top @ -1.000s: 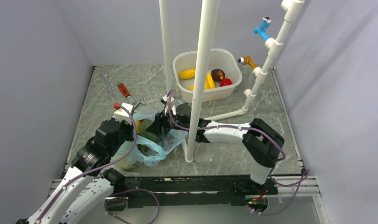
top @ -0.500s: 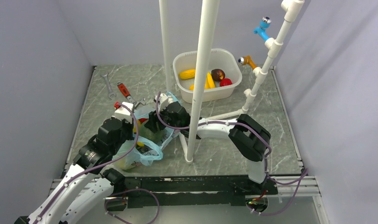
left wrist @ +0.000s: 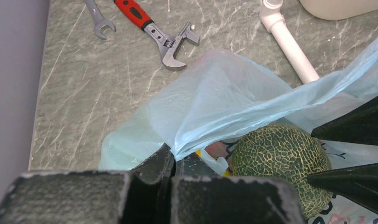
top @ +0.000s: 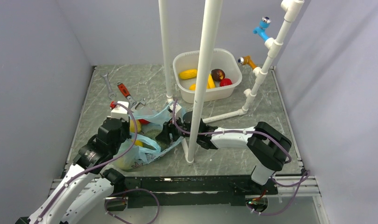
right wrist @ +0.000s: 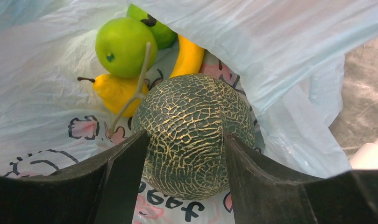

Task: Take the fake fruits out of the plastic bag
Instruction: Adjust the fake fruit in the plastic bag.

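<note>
On the worktop the tub holds fruits; left claw pinches the bag, right claw squeezes the melon, other fruits left inside.

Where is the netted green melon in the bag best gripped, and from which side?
Grip the melon across its middle, a finger on each flank, entering by the mouth of the plastic bag, which the left gripper pinches open. Being round, it may slip if held off-centre.

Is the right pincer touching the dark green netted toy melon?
Touching. Right wrist view: fingers of the right pincer press both sides of the dark green netted toy melon.
</note>
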Robot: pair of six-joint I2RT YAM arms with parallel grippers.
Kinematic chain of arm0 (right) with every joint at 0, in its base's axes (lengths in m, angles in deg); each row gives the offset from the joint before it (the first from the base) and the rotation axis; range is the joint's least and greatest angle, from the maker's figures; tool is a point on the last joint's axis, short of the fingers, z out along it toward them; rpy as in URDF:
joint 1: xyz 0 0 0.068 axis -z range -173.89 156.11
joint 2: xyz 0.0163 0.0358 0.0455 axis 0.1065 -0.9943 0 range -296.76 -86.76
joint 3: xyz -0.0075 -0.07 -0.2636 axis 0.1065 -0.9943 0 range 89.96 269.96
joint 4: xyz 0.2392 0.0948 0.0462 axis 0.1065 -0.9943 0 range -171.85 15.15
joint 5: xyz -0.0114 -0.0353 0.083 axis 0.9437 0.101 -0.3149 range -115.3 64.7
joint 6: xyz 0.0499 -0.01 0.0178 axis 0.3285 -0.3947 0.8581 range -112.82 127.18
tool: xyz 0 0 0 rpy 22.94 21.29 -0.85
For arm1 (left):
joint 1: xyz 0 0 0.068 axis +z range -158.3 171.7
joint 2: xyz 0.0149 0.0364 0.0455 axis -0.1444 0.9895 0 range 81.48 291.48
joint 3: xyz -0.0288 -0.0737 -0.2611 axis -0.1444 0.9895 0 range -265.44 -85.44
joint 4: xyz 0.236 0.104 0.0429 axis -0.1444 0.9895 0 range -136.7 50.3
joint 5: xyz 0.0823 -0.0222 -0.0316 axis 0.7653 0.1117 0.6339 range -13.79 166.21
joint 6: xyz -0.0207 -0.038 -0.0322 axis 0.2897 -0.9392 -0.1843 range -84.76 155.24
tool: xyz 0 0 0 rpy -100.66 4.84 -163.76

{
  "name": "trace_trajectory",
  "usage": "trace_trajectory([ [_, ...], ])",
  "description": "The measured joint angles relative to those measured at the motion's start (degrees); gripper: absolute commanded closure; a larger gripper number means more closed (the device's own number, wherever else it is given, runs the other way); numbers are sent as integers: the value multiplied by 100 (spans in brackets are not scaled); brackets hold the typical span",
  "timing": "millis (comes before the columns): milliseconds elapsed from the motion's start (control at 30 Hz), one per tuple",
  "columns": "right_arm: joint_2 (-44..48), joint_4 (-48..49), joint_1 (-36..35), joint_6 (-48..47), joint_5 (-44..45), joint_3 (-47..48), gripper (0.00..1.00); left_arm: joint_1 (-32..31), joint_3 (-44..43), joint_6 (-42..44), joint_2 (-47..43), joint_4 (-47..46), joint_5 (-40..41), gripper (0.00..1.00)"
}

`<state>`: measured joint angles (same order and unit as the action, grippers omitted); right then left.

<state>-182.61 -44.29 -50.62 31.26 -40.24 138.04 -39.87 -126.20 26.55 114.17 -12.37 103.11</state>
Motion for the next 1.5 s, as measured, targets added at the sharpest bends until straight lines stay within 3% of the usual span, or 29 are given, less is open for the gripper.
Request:
trace_trajectory([
  [400, 186, 308, -55, 149, 39, -577, 34, 2, 2, 0, -138, 0, -4, 100],
  [600, 271, -507, -94, 177, 597, -1088, 32, 4, 2, 2, -136, 17, -70, 100],
  [800, 616, -577, -94, 249, 728, -1106, 28, 7, 2, 2, -138, 20, -72, 100],
  [1200, 581, -684, -179, 345, 166, 90, 24, 7, 2, 55, -177, 11, -365, 100],
  [1500, -286, -706, -216, 212, 76, 1281, 24, 11, 2, 74, -170, 11, -507, 100],
])
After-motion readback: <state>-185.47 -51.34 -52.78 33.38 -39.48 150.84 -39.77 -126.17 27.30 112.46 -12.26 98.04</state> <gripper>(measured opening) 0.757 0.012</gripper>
